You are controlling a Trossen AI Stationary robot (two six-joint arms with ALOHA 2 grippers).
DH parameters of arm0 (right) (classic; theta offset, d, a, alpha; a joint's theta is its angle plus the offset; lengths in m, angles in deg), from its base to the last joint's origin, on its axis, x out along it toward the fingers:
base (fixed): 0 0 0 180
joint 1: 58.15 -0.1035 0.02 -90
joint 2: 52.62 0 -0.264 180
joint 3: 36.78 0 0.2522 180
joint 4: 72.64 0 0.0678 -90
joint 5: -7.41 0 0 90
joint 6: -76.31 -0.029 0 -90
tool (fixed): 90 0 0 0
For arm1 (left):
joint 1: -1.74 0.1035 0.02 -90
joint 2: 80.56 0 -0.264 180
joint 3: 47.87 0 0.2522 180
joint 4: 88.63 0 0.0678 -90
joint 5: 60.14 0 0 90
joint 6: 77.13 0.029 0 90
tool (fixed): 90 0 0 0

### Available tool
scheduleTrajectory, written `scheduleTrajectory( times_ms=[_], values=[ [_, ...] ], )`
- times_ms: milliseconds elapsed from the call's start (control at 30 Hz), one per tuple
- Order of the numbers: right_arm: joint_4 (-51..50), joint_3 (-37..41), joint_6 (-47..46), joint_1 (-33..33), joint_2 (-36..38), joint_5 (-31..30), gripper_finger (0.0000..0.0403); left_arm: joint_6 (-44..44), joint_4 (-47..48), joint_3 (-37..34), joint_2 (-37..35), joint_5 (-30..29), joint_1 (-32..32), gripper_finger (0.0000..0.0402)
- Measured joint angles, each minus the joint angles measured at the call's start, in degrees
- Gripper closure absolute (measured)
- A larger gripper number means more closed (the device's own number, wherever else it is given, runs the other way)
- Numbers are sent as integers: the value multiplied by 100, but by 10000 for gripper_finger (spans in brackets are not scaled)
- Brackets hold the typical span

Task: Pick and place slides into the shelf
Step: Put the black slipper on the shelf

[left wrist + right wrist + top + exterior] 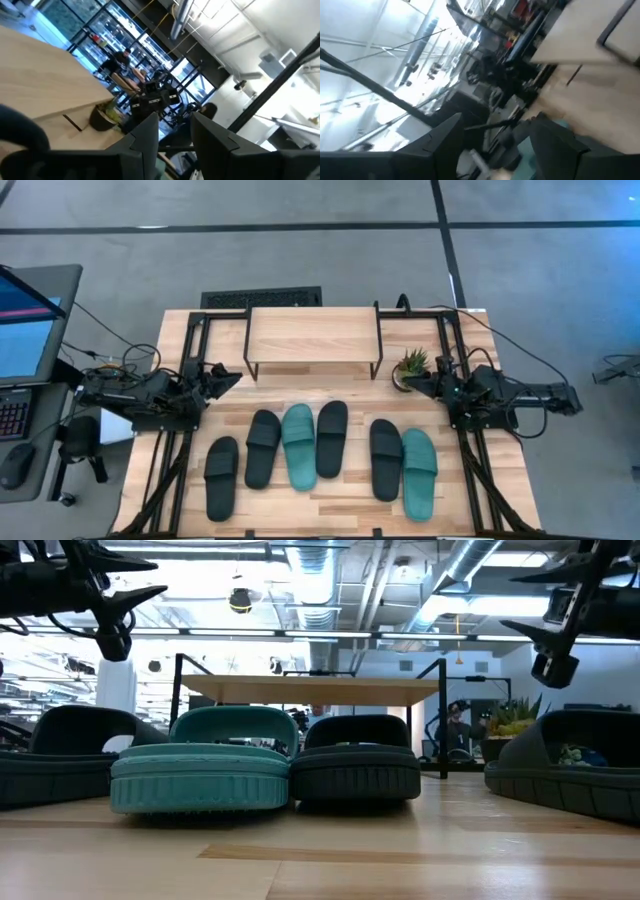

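Slides [300, 445] all six sit on the tabletop [330, 498] between both claws, shelf [312, 335] just behind. Left claw [226, 378] and right claw [412, 383] hover narrowly parted, empty. Rubber looks light, bendy, grippy; I'd pinch the strap.

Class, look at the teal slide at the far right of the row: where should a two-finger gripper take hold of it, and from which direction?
Grip the right teal slide by its wide strap, coming straight down from above. It lies flat, sole down, so the raised strap arch is the one part fingers can close around. The right gripper, waiting open beside the potted plant, is probably the nearer one.
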Motion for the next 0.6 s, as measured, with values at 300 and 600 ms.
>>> scheduleTrajectory(
  times_ms=[300,600],
  values=[
    [1058,-1,-387,91,0,-439,188,-526,9,2,-1,559,1,299],
    [836,0,-600,4,-2,-369,188,-574,149,9,-1,625,0,299]
  ],
)
